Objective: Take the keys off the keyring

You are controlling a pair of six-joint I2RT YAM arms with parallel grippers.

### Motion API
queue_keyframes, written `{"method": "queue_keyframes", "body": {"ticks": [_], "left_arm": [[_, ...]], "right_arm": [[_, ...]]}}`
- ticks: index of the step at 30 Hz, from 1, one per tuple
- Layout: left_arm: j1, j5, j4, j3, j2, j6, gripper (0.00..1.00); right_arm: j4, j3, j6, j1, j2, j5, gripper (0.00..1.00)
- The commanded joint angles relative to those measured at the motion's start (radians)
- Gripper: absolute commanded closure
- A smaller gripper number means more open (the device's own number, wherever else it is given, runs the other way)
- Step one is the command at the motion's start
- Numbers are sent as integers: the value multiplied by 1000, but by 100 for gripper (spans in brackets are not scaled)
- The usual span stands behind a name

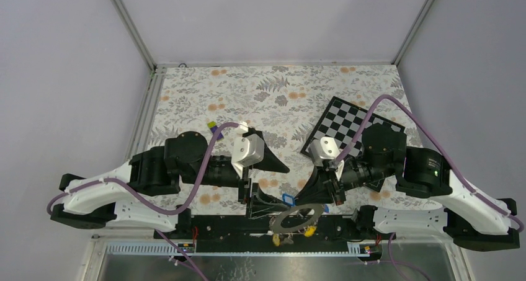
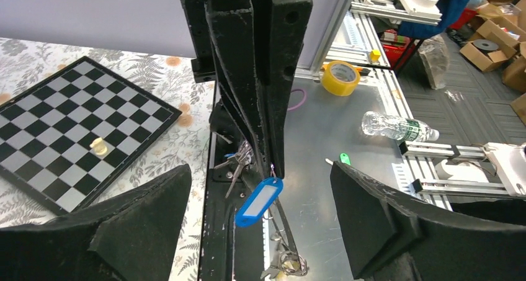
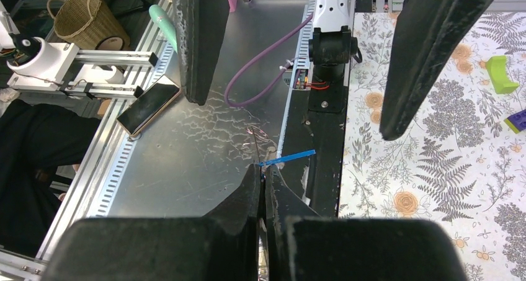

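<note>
The right gripper (image 3: 263, 169) is pinched shut on the edge of the keyring (image 1: 278, 221), holding it above the black rail (image 1: 211, 222). The keys (image 2: 237, 164) and a blue tag (image 2: 259, 201) hang there. The left gripper (image 2: 260, 169) is spread wide on either side of them.

Overhead camera downward, wrist cameras close (shared: blue tag (image 1: 288, 199))

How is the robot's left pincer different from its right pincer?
The left pincer is wide open, and the right pincer is squeezed shut. The left pincer holds nothing, while the right pincer pinches the edge of the keyring, with a blue tag dangling beside it. Seen from above, the left pincer reaches in from the left and the right pincer from the right. Both are black and face each other.
</note>
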Motion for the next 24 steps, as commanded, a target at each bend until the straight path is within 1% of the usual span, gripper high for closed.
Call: {"method": "queue_keyframes", "body": {"ticks": [1,8,17,20,22,24], "left_arm": [[-4,64,78,0,38,-27,13],[-4,75,81,-7,104,-37,14],[-4,84,81,-4,126,-38,20],[-4,85,73,-5,125,-39,28],[-4,87,63,0,126,-38,38],[-4,85,55,9,128,-36,51]], "right_arm": [[60,38,-8,4,-23,-15,100],[103,35,0,4,-44,-31,100],[101,21,3,4,-57,-25,100],[100,21,3,5,-64,-18,100],[91,22,-1,4,-63,-16,100],[82,23,-4,4,-63,-11,100]]}}
